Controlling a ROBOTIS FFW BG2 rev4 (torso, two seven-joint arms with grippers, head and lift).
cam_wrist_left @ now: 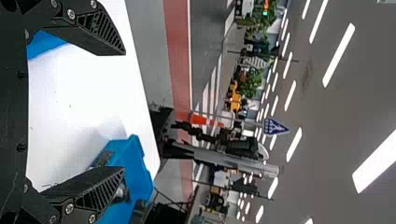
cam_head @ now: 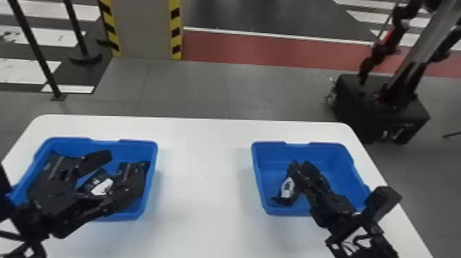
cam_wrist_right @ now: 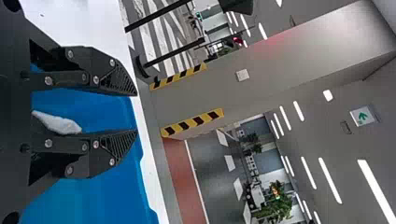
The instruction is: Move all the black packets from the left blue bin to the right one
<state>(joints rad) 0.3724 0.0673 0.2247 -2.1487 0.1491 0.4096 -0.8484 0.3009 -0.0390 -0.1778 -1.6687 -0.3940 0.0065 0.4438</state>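
From where I stand, the white table [cam_head: 205,206] carries two open blue bins. The left blue bin [cam_head: 154,171] sits by the left edge, short of the far left corner; the right blue bin [cam_head: 271,206] is near the right edge, short of the far right corner, with bare tabletop between them.

Several black packets lie jumbled in the left bin. One with a pale stripe [cam_head: 58,168] is toward its far left corner, one with a white label [cam_head: 101,187] is near the middle, and another striped one [cam_head: 132,169] is by its right wall. I can't tell their exact number, as the arm covers part of the heap.

In the right bin, a white-labelled black packet [cam_head: 288,188] lies toward the near left corner.

The left gripper [cam_head: 120,175] reaches over the left bin, jaws spread wide, with nothing held between them. The right gripper [cam_head: 300,163] is over the right bin beside that packet, jaws parted moderately, no grip to be seen.

Beyond the table's far right corner stands a black-based machine [cam_head: 380,113]; past the far edge rises a grey pillar [cam_head: 144,27] with yellow-and-black striped corners.
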